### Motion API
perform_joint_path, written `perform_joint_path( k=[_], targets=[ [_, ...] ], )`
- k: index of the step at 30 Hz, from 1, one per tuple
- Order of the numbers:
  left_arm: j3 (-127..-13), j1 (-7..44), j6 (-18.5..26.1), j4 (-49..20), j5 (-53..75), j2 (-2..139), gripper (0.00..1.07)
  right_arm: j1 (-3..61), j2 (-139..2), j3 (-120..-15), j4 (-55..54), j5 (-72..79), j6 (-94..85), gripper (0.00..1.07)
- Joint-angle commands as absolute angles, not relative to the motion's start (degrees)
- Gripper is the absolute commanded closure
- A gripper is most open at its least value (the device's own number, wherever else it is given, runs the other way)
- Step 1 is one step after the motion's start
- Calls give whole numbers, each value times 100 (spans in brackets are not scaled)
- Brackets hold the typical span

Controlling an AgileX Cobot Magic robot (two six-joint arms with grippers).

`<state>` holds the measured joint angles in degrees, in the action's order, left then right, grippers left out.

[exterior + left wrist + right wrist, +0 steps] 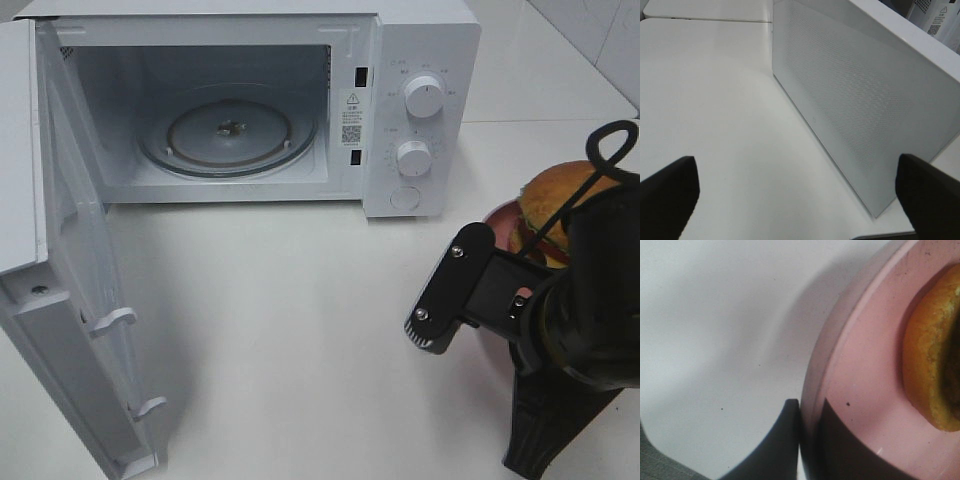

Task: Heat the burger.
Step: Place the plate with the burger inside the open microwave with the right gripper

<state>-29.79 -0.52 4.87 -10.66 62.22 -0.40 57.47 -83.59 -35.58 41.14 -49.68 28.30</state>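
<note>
The burger [556, 196], with a golden-brown bun, sits on a shallow pink plate [497, 216] at the right of the table, partly hidden behind my right arm [560, 310]. In the right wrist view my right gripper [809, 406] is shut on the plate's rim [812, 390], one finger outside it and one inside. The burger's bun edge [930, 355] lies further in on the plate. My left gripper [800, 200] stands wide open with nothing between its fingers [667, 195], facing the outer side of the microwave door [855, 100].
The white microwave [420, 100] stands at the back with its door [70, 300] swung wide to the left. Its glass turntable [230, 135] is bare. White tabletop [300, 300] stretches between the microwave front and the plate.
</note>
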Motion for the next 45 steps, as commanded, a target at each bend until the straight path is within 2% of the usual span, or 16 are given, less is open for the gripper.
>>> perform_joint_path(
  k=[1, 7, 14, 25, 45],
  targets=[
    [-2962, -29, 481, -1066, 6148, -138, 7, 5942, -8296, -3547, 4584, -5151, 2796, 107],
    [-2962, -29, 481, -1066, 6148, -138, 7, 6371, -8296, -3547, 4819, -5122, 2601, 107],
    [-2962, -29, 481, -1066, 6148, -138, 7, 6566, -8296, -3547, 4962, -4859, 2045, 107],
    [-2962, -29, 481, -1066, 6148, -138, 7, 6566, -8296, -3547, 4962, -4125, 332, 106],
    [-2962, -29, 481, -1066, 6148, -138, 7, 6549, -8296, -3547, 5420, -2739, -596, 107]
  ],
)
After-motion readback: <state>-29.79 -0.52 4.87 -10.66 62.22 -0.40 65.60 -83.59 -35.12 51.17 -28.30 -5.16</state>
